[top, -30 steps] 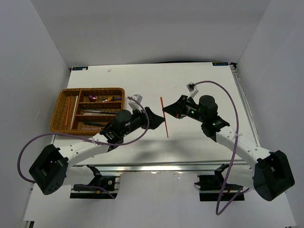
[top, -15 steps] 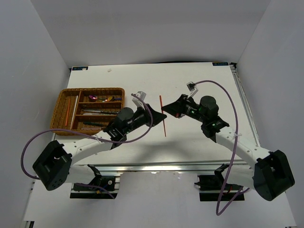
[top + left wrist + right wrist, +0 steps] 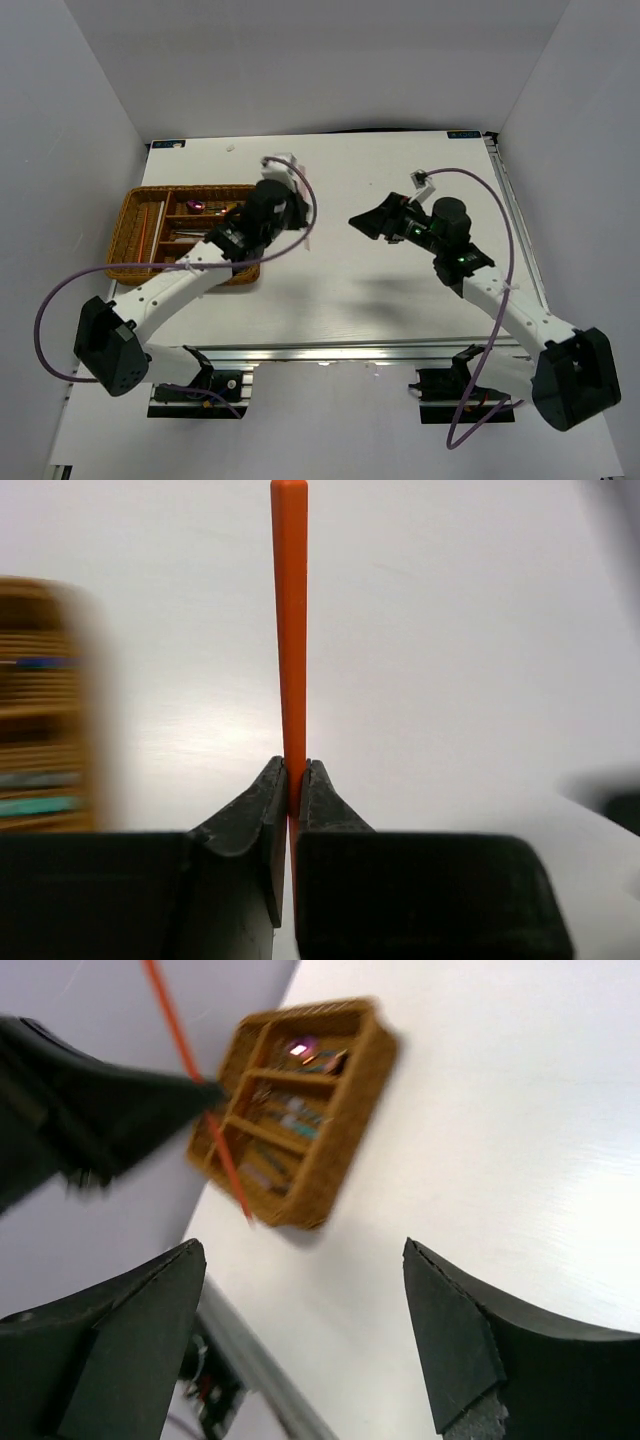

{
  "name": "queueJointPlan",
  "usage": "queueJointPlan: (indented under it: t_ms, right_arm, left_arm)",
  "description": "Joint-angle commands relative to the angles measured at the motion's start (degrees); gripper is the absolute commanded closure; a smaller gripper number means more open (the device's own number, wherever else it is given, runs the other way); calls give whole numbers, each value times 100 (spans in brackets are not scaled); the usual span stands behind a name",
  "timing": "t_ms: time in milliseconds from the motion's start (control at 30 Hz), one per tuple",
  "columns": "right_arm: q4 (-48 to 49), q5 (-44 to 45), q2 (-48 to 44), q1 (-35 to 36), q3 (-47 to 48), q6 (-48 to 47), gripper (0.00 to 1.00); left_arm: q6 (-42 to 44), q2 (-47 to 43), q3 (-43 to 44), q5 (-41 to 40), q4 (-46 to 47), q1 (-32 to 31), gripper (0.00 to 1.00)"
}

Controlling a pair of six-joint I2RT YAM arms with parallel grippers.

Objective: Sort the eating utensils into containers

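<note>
Left hand point(image 3: 295, 780) pinches a red chopstick point(image 3: 290, 630), jaws tight on it. The grip is partway along, since the right wrist view shows the stick out on both sides of the tips. It is held in the air off the worktop point(image 3: 400, 160), just beside the right end of the tray point(image 3: 350, 1125). The tray sits by the worktop's left edge.

Right hand point(image 3: 302, 1245) is spread wide with nothing in it. It hovers over the middle-right of the worktop, facing the tray.

Other utensils point(image 3: 205, 236) lie in the tray's slots, and a thin reddish stick point(image 3: 143, 222) lies in the long section at its left end.

Step, I'd say: carrying the chopstick to the tray. The next move calls for swinging left over that long section, turning the chopstick to run along it, lowering, then letting go.
</note>
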Motion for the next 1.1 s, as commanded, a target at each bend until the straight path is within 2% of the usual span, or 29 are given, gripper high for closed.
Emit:
queueJointPlan:
  t_ms: [0, 33, 67, 100, 133, 167, 233, 267, 300, 333, 367, 400, 467, 600, 667, 767, 967, 1033, 1067]
  right_arm:
    - [-980, 392, -556, -366, 186, -452, 15]
    - [-1042, 322, -645, -515, 72, -505, 15]
    - [-1130, 295, -819, -569, 27, -645, 15]
    - [-1253, 269, -908, -613, -8, -733, 15]
    - [-1445, 260, -996, -665, -43, -812, 15]
    - [-1526, 251, -1180, -683, -131, -952, 15]
    - [-1788, 198, -1348, -719, -193, -1076, 15]
    - [-1851, 146, -1505, -727, -254, -1216, 15]
    - [-1947, 145, -1568, -736, -254, -1278, 14]
    - [-2000, 145, -1647, -736, -254, -1314, 14]
    - [-2236, 128, -1804, -745, -298, -1340, 14]
    - [-2238, 15, -1893, -745, -359, -1358, 14]
    - [-2212, -48, -2121, -745, -465, -1323, 14]
    - [-2282, -118, -2271, -745, -614, -1376, 13]
    - [-2300, -197, -2280, -745, -650, -1402, 13]
    - [-2352, -312, -2315, -754, -764, -1525, 13]
    - [-2528, -171, -2412, -745, -914, -1640, 13]
    - [-2537, -171, -2456, -745, -905, -1622, 13]
    - [-2537, -145, -2500, -745, -905, -1587, 13]
  left_arm:
    - [1501, 353, 634, -4168, -2680, 797, 100]
    - [1828, 425, 574, -5030, -2769, 1182, 100]
    - [2223, 487, 452, -5726, -2422, 1455, 100]
    - [3106, 513, 329, -6159, -2105, 1762, 100]
    - [3428, 566, 223, -6477, -1745, 2392, 100]
    - [3736, 584, 205, -6445, -1002, 2694, 100]
    - [4702, 723, 144, -6182, -217, 3335, 100]
    - [5167, 812, -40, -6155, 892, 3530, 100]
    - [6189, 934, -128, -6094, 1565, 3715, 100]
    - [6539, 1092, -121, -6041, 2050, 4021, 100]
    - [6734, 1520, 141, -6197, 2325, 4120, 100]
    - [6658, 1724, 308, -6233, 2293, 4330, 100]
    - [6630, 2303, 573, -6199, 2134, 4323, 100]
    - [7700, 2904, 216, -6375, 3231, 4332, 100]
    - [7659, 2992, 73, -6278, 3382, 4454, 100]
    - [6836, 3176, 152, -5954, 2795, 4560, 100]
    - [6201, 3484, 468, -5566, 2170, 4560, 99]
    - [6033, 3458, 477, -5304, 2030, 4569, 88]
    - [5902, 3449, 495, -5198, 1916, 4578, 85]
